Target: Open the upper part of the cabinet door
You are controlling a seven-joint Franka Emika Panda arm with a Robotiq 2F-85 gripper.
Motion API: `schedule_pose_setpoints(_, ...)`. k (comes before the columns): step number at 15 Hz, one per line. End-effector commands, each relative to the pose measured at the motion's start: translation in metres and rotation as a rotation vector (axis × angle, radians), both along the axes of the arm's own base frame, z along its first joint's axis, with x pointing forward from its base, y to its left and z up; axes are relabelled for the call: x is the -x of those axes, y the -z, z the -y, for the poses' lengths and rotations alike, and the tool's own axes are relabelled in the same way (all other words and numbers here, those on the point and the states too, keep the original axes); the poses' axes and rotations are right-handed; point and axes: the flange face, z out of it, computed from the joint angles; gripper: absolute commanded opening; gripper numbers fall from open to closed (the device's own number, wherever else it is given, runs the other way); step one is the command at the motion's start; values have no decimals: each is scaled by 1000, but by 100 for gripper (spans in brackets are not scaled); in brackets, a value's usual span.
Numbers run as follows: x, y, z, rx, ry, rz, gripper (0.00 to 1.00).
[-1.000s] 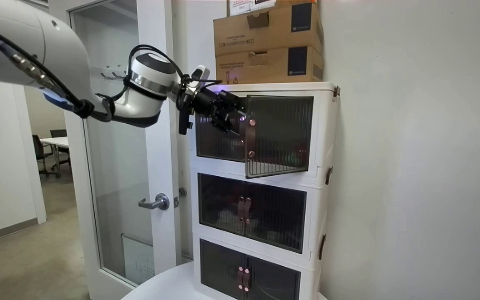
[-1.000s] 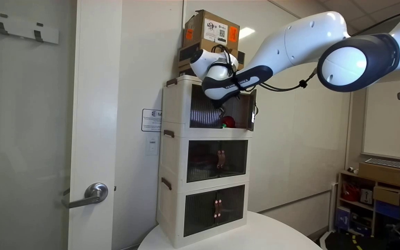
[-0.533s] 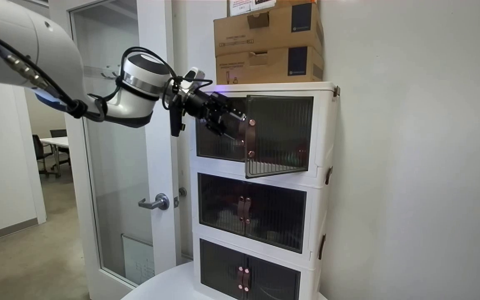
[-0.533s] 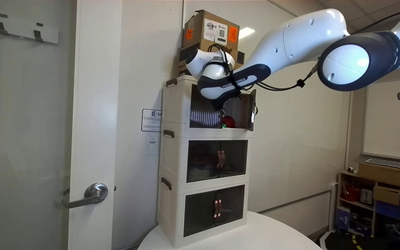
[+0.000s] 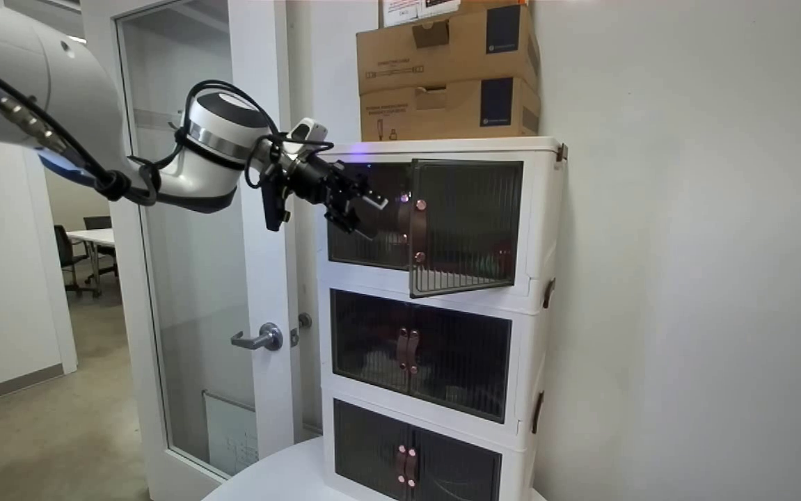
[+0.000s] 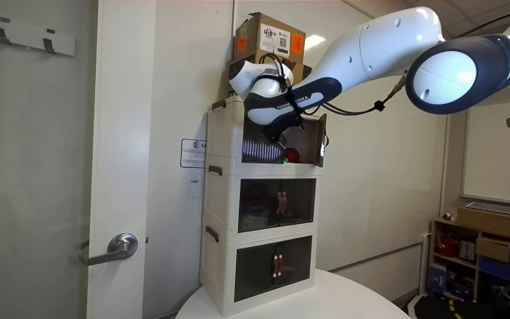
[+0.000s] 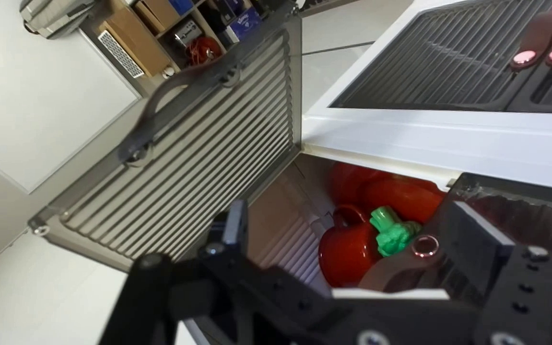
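We find the gripper [image 5: 372,219] spread and empty near the closed upper left door [image 5: 381,252], so a rightward sweep could knock the open upper right door [image 5: 466,226] wider.

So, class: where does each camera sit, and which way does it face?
An exterior view: set back, facing the cabinet front and picture-right side; arm and gripper at left.
An exterior view: near a room door, facing front and picture-left side; arm at right, gripper mostly hidden.
Wrist view: on the arm, looking past the open top door at a red mug; fingers below.
Both exterior views share cabinet and arm.
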Motion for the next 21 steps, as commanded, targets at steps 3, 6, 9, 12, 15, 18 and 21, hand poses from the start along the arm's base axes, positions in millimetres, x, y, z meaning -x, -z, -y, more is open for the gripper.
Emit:
schedule_pose_setpoints(3,-14,-29,28,-86,-121,34,100)
schedule_pose_setpoints(6,-19,-37,48,-90,-154,43,100)
schedule_pose_setpoints(9,-22,-41,63,-92,-170,43,100)
schedule_pose_setpoints(12,-23,-42,69,-86,-169,43,100)
schedule_pose_setpoints(15,-24,-40,73,-85,-170,55,100)
schedule_pose_setpoints(18,-27,-40,76,-69,-171,92,100)
schedule_pose_setpoints(21,-25,-38,86,-49,-92,144,100)
